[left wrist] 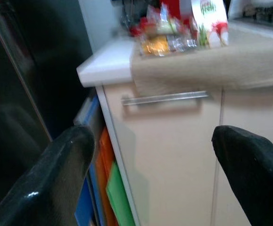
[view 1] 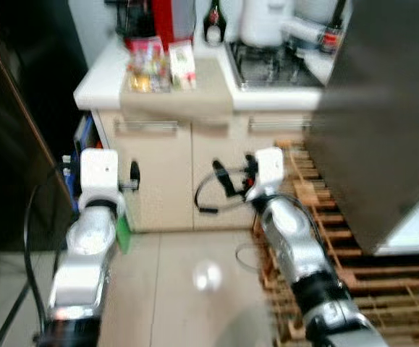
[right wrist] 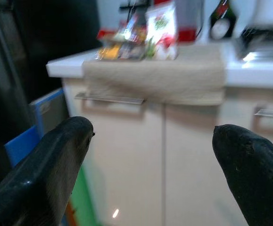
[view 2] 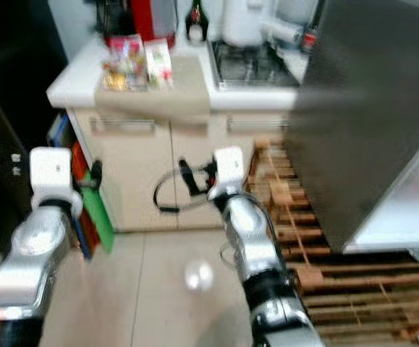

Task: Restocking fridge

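On the white counter a beige cloth carries a white carton with green and red print and a pile of colourful snack packets. Both grippers are held up in front of the cabinet doors, below the counter. My left gripper is open and empty, its fingers wide apart. My right gripper is open and empty too, with its fingers spread and the carton ahead of it. A large grey fridge door stands at the right.
A hob, a white kettle, a red appliance and a dark bottle stand at the back of the counter. Coloured folders lean beside the cabinet. A wooden pallet lies under the fridge door. A dark panel stands at left.
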You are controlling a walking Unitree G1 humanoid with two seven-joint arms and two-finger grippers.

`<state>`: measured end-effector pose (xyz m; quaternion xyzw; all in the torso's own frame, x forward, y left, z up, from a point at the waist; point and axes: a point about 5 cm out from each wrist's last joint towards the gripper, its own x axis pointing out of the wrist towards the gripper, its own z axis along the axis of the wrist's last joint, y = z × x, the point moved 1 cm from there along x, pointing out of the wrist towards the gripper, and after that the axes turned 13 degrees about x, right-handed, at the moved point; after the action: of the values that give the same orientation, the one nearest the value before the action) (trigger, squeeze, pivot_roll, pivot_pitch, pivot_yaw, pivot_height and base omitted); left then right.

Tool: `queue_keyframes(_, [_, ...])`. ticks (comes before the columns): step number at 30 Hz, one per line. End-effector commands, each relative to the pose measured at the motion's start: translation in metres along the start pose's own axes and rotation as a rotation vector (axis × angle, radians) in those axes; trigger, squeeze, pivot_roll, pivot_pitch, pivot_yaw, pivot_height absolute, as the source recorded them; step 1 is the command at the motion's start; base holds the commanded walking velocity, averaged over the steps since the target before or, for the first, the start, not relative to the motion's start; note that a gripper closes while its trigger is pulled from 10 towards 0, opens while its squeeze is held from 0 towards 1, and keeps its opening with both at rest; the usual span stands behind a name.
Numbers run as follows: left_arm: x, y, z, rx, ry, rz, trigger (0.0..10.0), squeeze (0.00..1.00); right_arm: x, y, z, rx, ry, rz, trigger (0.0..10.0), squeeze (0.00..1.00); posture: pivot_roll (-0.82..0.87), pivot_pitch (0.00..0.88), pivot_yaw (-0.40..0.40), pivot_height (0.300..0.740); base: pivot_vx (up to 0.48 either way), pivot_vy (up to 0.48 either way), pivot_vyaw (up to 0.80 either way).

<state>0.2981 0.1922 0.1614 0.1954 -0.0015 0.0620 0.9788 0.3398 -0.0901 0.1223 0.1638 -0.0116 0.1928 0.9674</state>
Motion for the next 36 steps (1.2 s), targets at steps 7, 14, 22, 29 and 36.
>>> queue_keyframes(7, [-0.073, -0.024, -0.035, -0.084, 0.152, -0.255, 10.0, 0.00, -0.082, -0.043, -0.015, -0.059, 0.124, -0.181, 10.0, 0.00, -0.01, 0.000, 0.006, 0.740, 0.000, 0.000, 0.00])
queue_keyframes(14, [-0.070, -0.020, -0.021, -0.151, 0.029, -0.215, 10.0, 0.00, -0.090, -0.039, 0.000, -0.090, 0.054, -0.207, 10.0, 0.00, 0.01, 0.000, -0.032, 0.740, 0.069, 0.000, 0.10])
queue_keyframes(22, [-0.063, -0.015, -0.013, -0.146, -0.006, -0.176, 10.0, 0.00, -0.088, -0.042, -0.003, -0.086, 0.096, -0.234, 10.0, 0.00, 0.01, 0.000, -0.030, 0.740, 0.480, 0.000, 0.58])
queue_keyframes(29, [-0.052, -0.013, -0.012, -0.099, -0.033, -0.174, 10.0, 0.00, -0.078, -0.040, 0.005, -0.086, 0.036, -0.234, 10.0, 0.00, 0.02, 0.000, -0.037, 0.740, 0.480, 0.000, 0.00])
queue_keyframes(36, [-0.041, -0.013, -0.005, -0.097, -0.064, -0.190, 10.0, 0.00, -0.071, -0.037, 0.006, -0.109, 0.034, -0.225, 10.0, 0.00, 0.00, 0.000, -0.024, 0.740, 0.480, 0.000, -0.30])
